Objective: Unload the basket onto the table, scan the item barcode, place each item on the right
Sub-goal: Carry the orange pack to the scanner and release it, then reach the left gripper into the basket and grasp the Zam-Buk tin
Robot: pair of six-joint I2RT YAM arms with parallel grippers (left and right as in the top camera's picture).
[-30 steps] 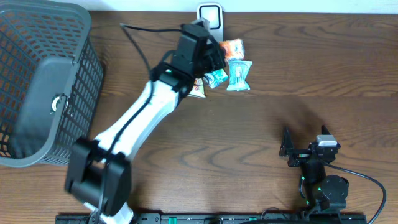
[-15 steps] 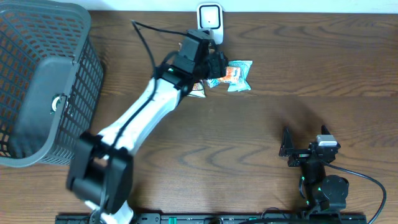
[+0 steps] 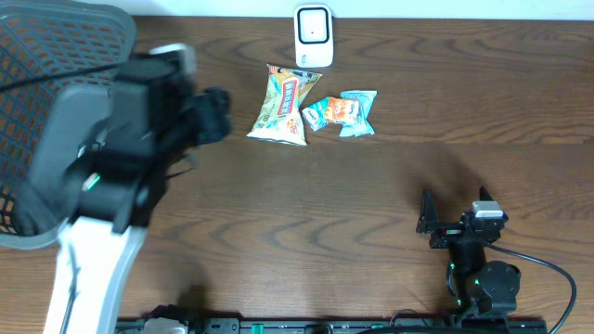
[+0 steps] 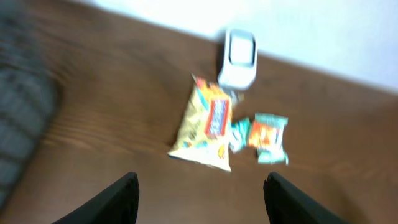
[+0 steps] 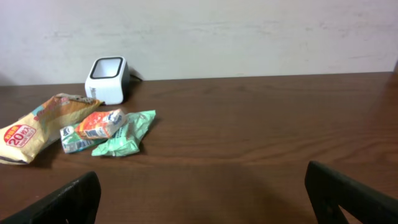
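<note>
The white barcode scanner [image 3: 313, 35] stands at the table's far edge. In front of it lie a yellow snack bag [image 3: 283, 104], a small orange packet [image 3: 330, 111] and two teal packets [image 3: 359, 113]. My left gripper [image 3: 215, 116] hangs raised to the left of the bag, blurred. In its wrist view it is open and empty [image 4: 202, 200], with the scanner [image 4: 239, 58], the bag [image 4: 208, 127] and the packets [image 4: 268, 137] ahead. My right gripper [image 3: 453, 215] rests open at the near right; its wrist view [image 5: 205, 205] shows the scanner [image 5: 107, 78] and packets [image 5: 102, 124] far off to the left.
A dark mesh basket [image 3: 37, 56] fills the left end of the table, partly behind my left arm. A black cable runs from the right arm's base [image 3: 548, 269]. Bare wood [image 3: 371, 195] lies between the snacks and the right gripper.
My left gripper opened beside the scanner, leaving the orange packet lying with the teal ones. The arm then swung back to the left and upward. The right arm stayed still.
</note>
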